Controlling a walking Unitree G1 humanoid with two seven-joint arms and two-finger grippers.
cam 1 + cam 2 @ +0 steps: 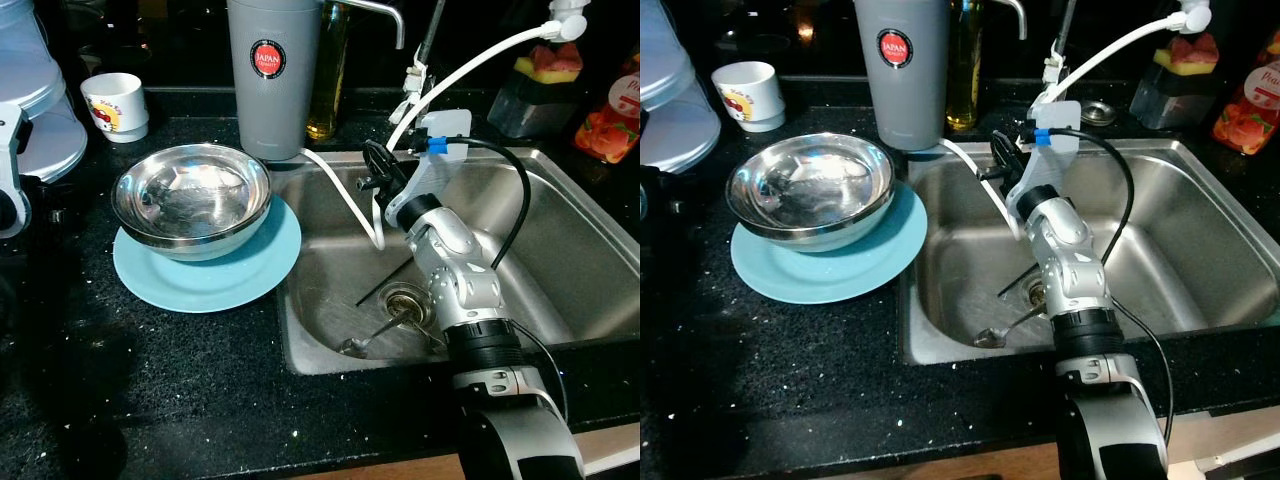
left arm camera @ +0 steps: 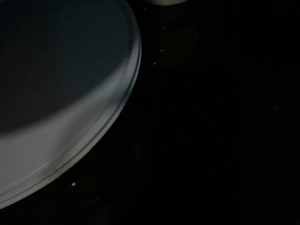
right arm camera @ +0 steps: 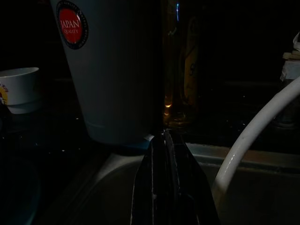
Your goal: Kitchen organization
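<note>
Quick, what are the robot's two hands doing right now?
Left end effector: cannot be told.
Right end effector: closed, holding nothing, above the sink.

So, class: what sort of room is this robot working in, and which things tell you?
Most likely a home kitchen: a stainless steel sink basin set in a speckled black stone counter, with a shiny steel mixing bowl stacked on a round light blue plate.

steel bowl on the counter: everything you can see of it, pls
The steel bowl is round, shiny metal, wide and shallow, with a rolled rim and reflections across its inside. It stands upright, mouth up, and looks empty. It rests on a light blue plate on the black speckled counter, left of the sink and in front of the grey tumbler. Only the plate touches it.
</note>
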